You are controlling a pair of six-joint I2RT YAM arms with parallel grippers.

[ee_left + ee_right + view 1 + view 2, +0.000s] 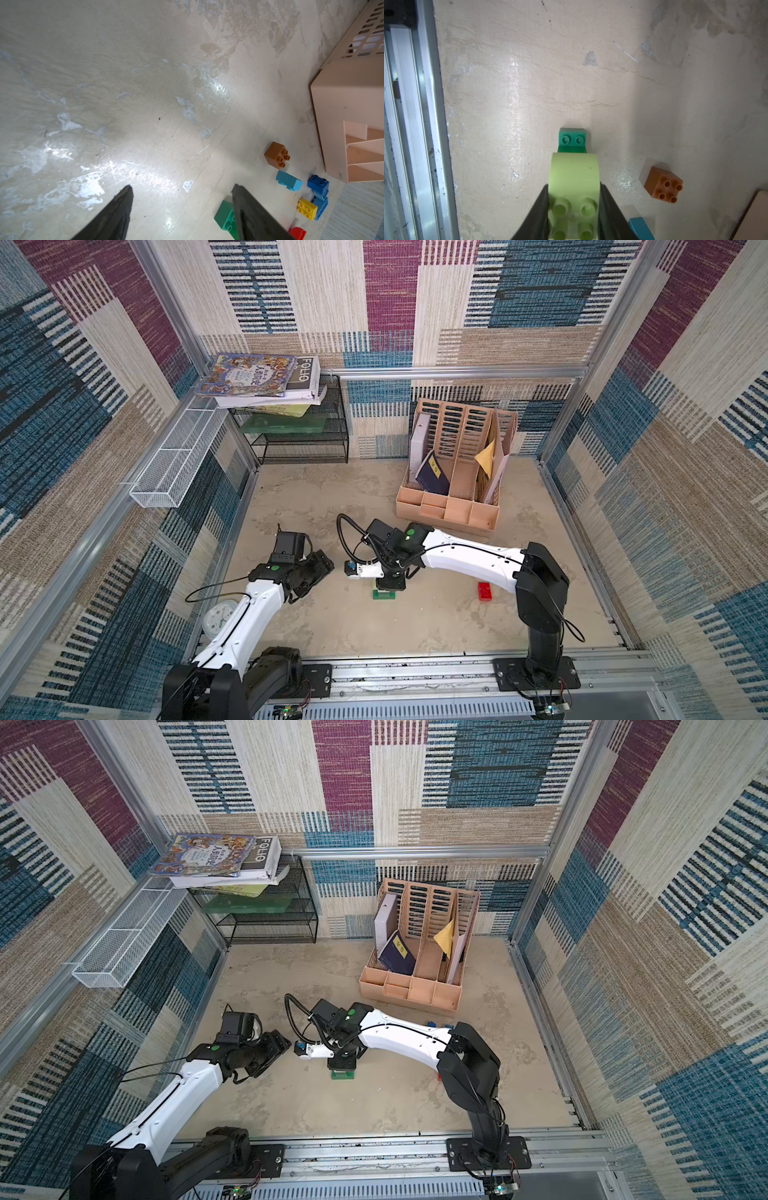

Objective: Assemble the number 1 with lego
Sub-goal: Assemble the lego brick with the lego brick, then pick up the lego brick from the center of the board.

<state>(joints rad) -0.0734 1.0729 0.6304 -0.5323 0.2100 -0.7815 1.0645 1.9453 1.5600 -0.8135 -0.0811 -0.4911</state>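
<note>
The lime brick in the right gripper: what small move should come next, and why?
Probably a short press straight down. The right gripper is shut on the lime brick, which sits over the dark green brick on the table; two green studs show beyond it. Whether the bricks are already joined I cannot tell, so press before opening.

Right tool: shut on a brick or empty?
Shut on one. In the right wrist view the right tool has its fingers pressed against both sides of the lime brick, whose studs show between them.
</note>
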